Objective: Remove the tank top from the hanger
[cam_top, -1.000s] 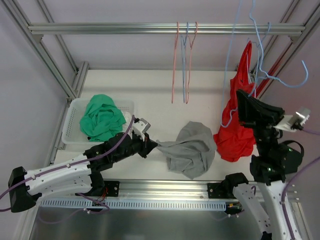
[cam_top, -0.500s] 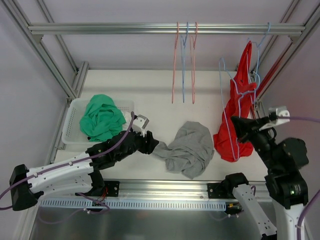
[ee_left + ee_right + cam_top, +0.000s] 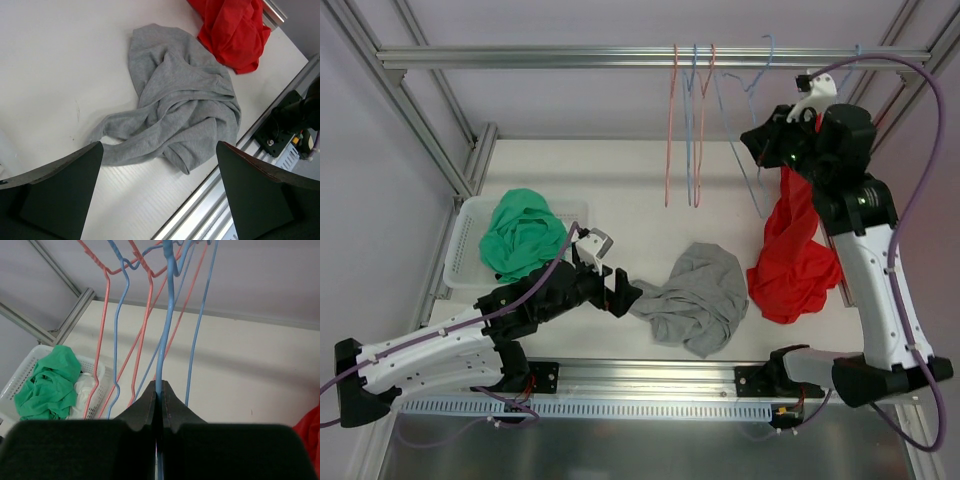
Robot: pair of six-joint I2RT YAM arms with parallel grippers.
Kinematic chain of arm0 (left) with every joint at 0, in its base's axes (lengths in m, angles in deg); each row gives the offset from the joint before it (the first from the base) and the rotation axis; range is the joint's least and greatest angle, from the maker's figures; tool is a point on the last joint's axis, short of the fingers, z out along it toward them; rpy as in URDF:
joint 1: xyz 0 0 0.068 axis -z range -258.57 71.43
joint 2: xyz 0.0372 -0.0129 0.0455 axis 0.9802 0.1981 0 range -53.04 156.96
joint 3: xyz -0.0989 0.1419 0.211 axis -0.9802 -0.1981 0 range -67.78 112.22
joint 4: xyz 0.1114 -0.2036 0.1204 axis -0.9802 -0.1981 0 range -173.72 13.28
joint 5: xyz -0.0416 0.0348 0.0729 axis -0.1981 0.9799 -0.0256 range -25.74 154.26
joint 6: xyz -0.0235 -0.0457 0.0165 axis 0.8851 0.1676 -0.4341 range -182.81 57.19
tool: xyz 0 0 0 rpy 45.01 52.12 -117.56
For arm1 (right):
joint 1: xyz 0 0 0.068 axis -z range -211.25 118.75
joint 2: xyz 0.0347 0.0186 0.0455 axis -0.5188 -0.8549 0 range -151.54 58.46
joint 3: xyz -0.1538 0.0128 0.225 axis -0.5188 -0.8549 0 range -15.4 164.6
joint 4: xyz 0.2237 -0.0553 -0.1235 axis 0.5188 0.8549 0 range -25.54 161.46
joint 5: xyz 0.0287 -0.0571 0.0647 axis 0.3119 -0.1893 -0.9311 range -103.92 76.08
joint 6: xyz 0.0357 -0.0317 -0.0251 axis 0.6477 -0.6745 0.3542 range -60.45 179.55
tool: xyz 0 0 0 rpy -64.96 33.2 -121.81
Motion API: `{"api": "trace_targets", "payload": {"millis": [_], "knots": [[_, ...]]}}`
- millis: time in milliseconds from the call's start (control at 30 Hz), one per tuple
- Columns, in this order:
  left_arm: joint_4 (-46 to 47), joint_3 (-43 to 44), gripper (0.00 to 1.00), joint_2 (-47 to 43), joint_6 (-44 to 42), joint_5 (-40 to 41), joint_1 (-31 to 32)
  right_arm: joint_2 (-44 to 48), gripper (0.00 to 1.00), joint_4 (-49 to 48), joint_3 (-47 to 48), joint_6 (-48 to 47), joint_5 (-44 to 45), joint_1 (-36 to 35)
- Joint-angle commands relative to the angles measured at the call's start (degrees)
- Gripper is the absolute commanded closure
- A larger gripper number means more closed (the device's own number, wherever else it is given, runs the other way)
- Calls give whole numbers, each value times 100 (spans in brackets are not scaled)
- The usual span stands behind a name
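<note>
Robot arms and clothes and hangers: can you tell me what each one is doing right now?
Left gripper: open, holding nothing, just above the table.
Right gripper: shut on blue hanger, raised up by the rail.
Gray top: crumpled on the table, off any hanger.
Red top: bunched, partly draped down onto the table.
Green top: piled in the white basket.
Other hangers: hanging from the rail, bare except the far-right blue one, which holds the red top.

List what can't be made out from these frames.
- Top view: right tool tips stick out to the left of its wrist; the grip on the blue hanger is hidden.
- Right wrist view: blue hanger hook is cut off by the top edge, so whether it's on the rail is unclear.
- Top view: red tank top upper end is hidden behind the right arm.
- Left wrist view: left tool open; grey garment folds hide its type.
</note>
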Motion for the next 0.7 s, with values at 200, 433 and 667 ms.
{"api": "trace_targets", "payload": {"millis": [200, 433, 667], "knots": [[-286, 100, 1, -147, -5, -254, -12, -1356, 100, -193, 1132, -199, 542, -523], [-269, 328, 1, 229, 127, -526, -21, -944, 100, -500, 78, -31, 1104, -664], [-84, 873, 1, 1205, 22, -482, 269, -715, 28, -413, -116, -49, 1219, -550]]}}
